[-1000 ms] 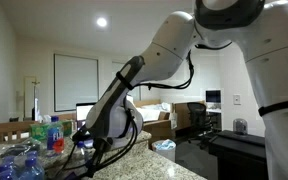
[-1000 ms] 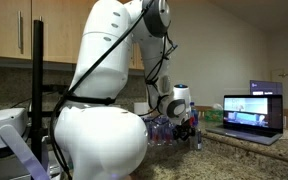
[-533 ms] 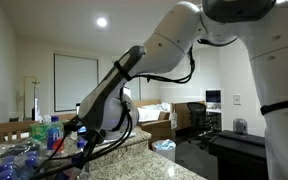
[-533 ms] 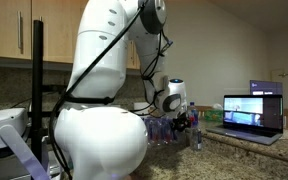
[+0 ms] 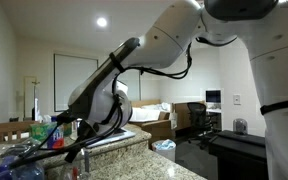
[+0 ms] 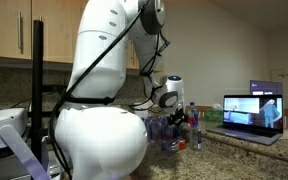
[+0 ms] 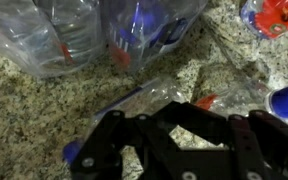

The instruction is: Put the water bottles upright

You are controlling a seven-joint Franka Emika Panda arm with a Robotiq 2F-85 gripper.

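The water bottle we must work on [image 7: 134,105] lies on its side on the granite counter [image 7: 44,110]. In the wrist view its long axis runs aslant, from the blue cap at lower left up towards the right, and passes directly beneath the gripper [image 7: 174,122]. The bottle is thus right under the pincer, not off to one side. There is only one arm, so no question of which is nearer.

The jaws are drawn fully together. They do not pinch that bottle but merely sit over it.

In the wrist view we count at least five bottles: three marked blue, namely the lying one, a blue-banded one [image 7: 149,30] and a blue cap at the edge [image 7: 286,100], and two marked red [image 7: 64,45] [image 7: 279,15]. The clutter may hide more.

In an exterior view the bottle cluster [image 6: 169,130] stands beside the one laptop [image 6: 252,112], on its open-screen side, with the gripper over the cluster.
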